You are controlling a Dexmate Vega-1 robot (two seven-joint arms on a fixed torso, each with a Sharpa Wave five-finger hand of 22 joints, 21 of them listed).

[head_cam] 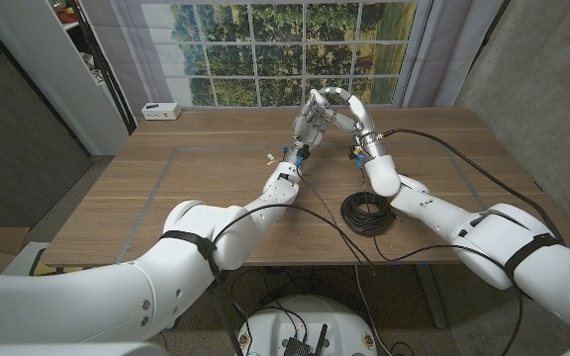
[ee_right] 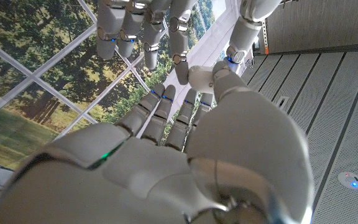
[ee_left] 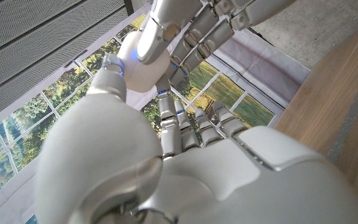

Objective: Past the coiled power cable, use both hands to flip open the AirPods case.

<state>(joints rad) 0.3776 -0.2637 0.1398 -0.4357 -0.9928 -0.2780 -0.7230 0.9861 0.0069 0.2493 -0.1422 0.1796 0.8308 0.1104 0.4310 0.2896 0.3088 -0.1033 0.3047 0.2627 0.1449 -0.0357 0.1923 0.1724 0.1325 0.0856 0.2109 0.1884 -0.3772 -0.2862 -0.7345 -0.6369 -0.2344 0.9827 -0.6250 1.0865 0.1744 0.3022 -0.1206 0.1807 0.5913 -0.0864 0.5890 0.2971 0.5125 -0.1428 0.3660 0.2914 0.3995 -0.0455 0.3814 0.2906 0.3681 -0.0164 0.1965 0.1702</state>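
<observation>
White and small, the AirPods case is sitting somewhere between the meeting fingers of the left hand (head_cam: 308,124) and right hand (head_cam: 344,107), raised above the tabletop (head_cam: 206,188), though I cannot tell whether either is gripping it or whether its lid is open. Both hands are curling fingertip to fingertip. Judging by this, the flip is underway, beyond the coiled power cable (head_cam: 366,213) lying nearer the robot.
</observation>
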